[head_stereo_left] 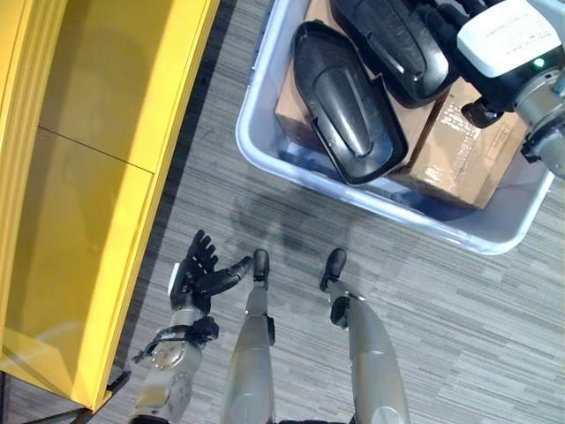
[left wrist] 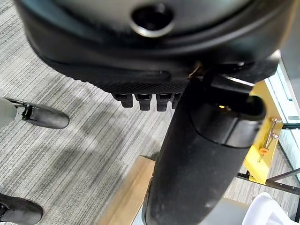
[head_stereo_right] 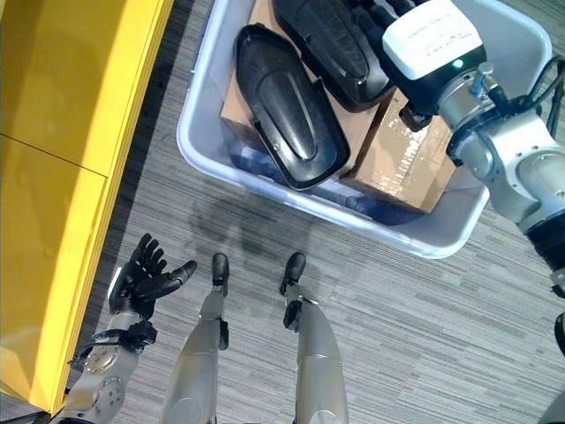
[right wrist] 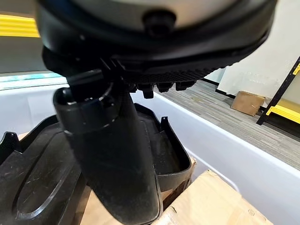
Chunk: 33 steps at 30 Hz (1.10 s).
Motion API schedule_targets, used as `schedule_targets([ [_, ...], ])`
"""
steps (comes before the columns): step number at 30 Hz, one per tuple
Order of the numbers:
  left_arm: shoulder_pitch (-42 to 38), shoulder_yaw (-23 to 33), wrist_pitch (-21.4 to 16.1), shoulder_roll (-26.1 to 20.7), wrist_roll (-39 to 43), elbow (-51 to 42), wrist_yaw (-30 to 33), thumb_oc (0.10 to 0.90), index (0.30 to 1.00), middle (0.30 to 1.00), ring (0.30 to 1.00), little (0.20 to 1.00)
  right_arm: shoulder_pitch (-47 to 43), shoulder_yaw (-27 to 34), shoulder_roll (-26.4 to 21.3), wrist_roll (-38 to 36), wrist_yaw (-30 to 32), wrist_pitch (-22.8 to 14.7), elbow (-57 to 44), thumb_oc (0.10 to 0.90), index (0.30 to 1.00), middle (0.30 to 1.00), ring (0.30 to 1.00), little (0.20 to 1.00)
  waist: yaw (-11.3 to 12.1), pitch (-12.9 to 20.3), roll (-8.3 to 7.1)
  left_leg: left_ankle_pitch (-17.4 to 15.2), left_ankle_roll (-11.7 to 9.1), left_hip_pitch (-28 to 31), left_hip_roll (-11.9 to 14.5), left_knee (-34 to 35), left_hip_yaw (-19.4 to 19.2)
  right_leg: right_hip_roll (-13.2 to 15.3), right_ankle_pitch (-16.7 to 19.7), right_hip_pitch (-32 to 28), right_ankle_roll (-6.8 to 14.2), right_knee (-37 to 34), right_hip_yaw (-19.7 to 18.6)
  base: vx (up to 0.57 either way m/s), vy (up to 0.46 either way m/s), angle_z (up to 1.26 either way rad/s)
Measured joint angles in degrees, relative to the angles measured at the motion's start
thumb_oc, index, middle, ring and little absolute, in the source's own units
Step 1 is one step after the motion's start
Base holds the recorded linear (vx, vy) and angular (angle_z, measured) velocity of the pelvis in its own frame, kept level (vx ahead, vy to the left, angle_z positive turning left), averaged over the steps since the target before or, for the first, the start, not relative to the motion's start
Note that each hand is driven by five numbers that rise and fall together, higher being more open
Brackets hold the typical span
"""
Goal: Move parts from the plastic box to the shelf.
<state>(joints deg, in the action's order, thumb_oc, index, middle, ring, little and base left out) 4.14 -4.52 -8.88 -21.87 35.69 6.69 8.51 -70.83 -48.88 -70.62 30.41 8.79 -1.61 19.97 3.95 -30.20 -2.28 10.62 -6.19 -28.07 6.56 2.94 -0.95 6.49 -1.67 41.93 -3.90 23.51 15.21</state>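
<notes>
Looking down, you see the yellow shelf on the left, its visible surface bare, so no part has reached it yet. The pale plastic box far right holds two black moulded parts resting on cardboard boxes. Your right hand reaches into it; whether its fingers grip, you cannot tell. Your left hand hangs spread and empty beside the shelf.

Black parts and cardboard boxes crowd the plastic box.
</notes>
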Motion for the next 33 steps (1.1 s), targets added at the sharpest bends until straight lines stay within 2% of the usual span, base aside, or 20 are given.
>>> schedule_targets([
  [4,0.0,0.0,-0.13,-0.04,0.03,0.01,0.03,0.9,1.0,1.0,1.0,1.0,-1.25,-0.24,0.56,-0.25,0.04,0.11,2.41,0.9,1.0,1.0,1.0,1.0,-0.04,-0.03,0.08,0.32,0.12,-1.18,-0.44,0.01,-0.18,0.56,-0.28,2.03,-0.03,1.41,-0.4,0.01,-0.001,-0.01],
  [7,0.04,-0.17,-0.27,-0.04,0.07,-0.01,0.04,0.9,1.0,1.0,1.0,1.0,-4.42,-4.63,0.62,-1.51,0.08,0.44,5.63,0.9,1.0,1.0,1.0,1.0,0.07,-0.03,0.1,0.56,0.31,-2.54,-0.61,-0.02,-0.18,0.82,-0.37,3.79,-0.21,2.28,-0.57,0.0,0.0,0.0],
  [10,0.03,-0.26,-0.37,-0.03,0.07,-0.01,0.04,0.9,1.0,1.0,1.0,1.0,-6.5,-6.08,0.74,-1.93,0.11,0.42,6.91,0.9,1.0,1.0,1.0,1.0,0.23,-0.04,0.11,0.65,0.37,-3.89,-0.64,-0.03,-0.17,0.86,-0.4,5.32,-0.28,2.68,-0.62,0.0,0.0,0.0],
  [17,0.03,-1.25,-0.44,0.05,0.1,-0.03,0.39,0.9,1.0,1.0,1.0,1.0,-7.53,-6.33,2.01,-2.45,1.12,0.63,7.68,0.9,1.0,1.0,1.0,1.0,0.9,-0.1,0.29,0.97,0.31,-6.0,-0.78,-0.09,0.06,1.15,-0.84,7.85,-0.94,3.83,-0.56,0.02,-0.01,0.02],
  [19,0.0,-1.31,-1.48,0.03,0.1,-0.49,1.06,0.9,1.0,1.0,1.0,1.0,-8.49,-6.53,2.82,-2.8,1.61,0.56,8.53,0.9,1.0,1.0,1.0,1.0,0.92,-0.09,0.5,1.3,-0.1,-6.99,-1.05,-0.17,0.27,1.52,-0.99,9.02,-0.93,4.42,-0.57,0.03,-0.025,0.05],
  [24,-0.53,-1.34,-2.54,0.25,0.22,-1.25,1.24,0.9,1.0,1.0,1.0,1.0,-12.19,-7.39,4.6,-5.71,2.07,0.67,16.54,0.9,1.0,1.0,1.0,1.0,1.8,-0.22,0.8,1.85,-0.01,-10.93,-1.58,-0.65,1.19,2.26,-1.13,13.07,-1.14,6.01,-0.46,0.03,-0.017,0.09],
  [29,-0.53,-2.06,-3.47,0.26,2.18,-0.56,1.26,0.9,1.0,1.0,1.0,1.0,-16.12,-11.02,6.35,-6.07,2.31,0.57,20.88,0.9,1.0,1.0,1.0,1.0,2.53,-0.2,0.88,1.88,0.05,-11.22,-1.91,-0.58,1.54,2.85,-1.79,13.82,-1.2,7.31,-0.38,0.04,0.003,0.07],
  [30,-0.53,-2.23,-3.69,0.26,2.22,-0.3,1.28,0.9,1.0,1.0,1.0,1.0,-16.82,-11.25,7.02,-6.25,2.31,0.55,22.22,0.61,0.594,0.594,0.594,0.594,2.58,-0.2,0.88,1.9,0.07,-11.55,-1.99,-0.68,1.55,2.98,-1.81,14.16,-1.23,7.51,-0.37,0.01,-0.011,0.06],
  [31,-0.54,-2.42,-3.7,0.27,2.23,-0.17,1.33,0.9,1.0,1.0,1.0,1.0,-17.73,-11.25,7.53,-6.41,2.24,0.45,23.22,0.4,0.3,0.3,0.3,0.3,2.59,-0.19,0.88,2.06,0.03,-12.27,-2.16,-0.81,1.67,3.23,-1.81,14.93,-1.24,7.83,-0.35,0.01,-0.008,0.08],
  [33,-0.58,-2.52,-3.7,0.29,2.23,-0.13,1.33,0.9,1.0,1.0,1.0,1.0,-17.79,-11.3,7.45,-6.42,1.85,0.33,23.36,0.4,0.3,0.3,0.3,0.3,2.4,-0.19,0.89,2.18,0.12,-12.87,-2.34,-1.07,2.13,3.51,-1.8,15.22,-1.26,8.04,-0.16,0.0,0.002,0.09],
])
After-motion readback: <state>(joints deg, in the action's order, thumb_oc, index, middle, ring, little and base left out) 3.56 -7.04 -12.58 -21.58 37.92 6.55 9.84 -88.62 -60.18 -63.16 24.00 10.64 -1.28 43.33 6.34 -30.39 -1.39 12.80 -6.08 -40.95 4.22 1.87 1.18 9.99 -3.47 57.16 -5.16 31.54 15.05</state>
